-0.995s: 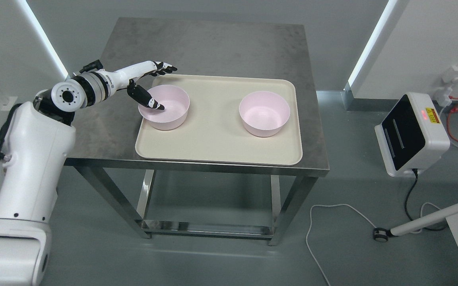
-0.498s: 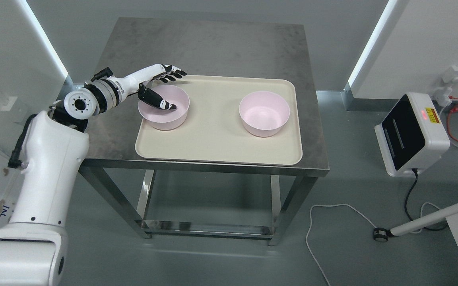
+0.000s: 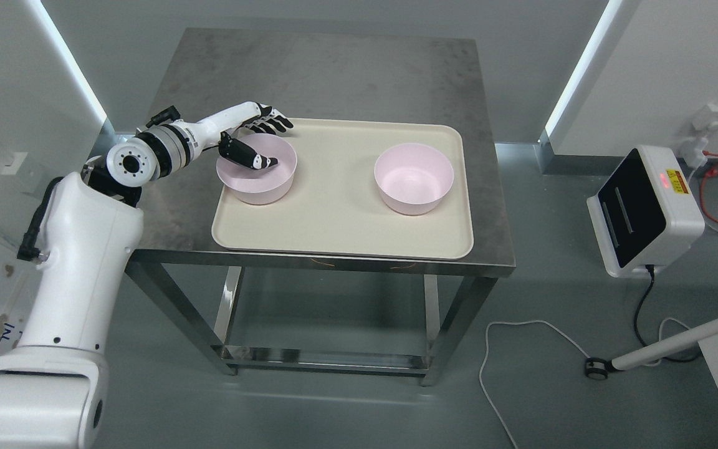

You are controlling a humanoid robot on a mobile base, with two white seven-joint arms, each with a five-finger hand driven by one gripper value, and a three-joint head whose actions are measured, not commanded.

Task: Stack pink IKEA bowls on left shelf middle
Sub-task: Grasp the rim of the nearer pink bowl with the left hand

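Two pink bowls stand upright on a beige tray (image 3: 334, 218) on the steel table. The left bowl (image 3: 257, 182) is near the tray's left end, the right bowl (image 3: 414, 178) toward its right end, well apart. My left hand (image 3: 277, 143) straddles the far-left rim of the left bowl. Its thumb (image 3: 253, 159) lies inside the bowl. The other fingers (image 3: 273, 123) stretch over the outside of the far rim. The fingers are spread and not clamped on the rim. The right arm does not show.
The tray fills the near half of the grey table (image 3: 309, 68). A white box with a black screen (image 3: 642, 209) sits on the floor at the right, with cables and a white pole with a caster (image 3: 596, 366) nearby.
My left arm has reached further right. The thumb has gone deeper into the left bowl and the fingers now lie past its far rim. Both bowls stay put.
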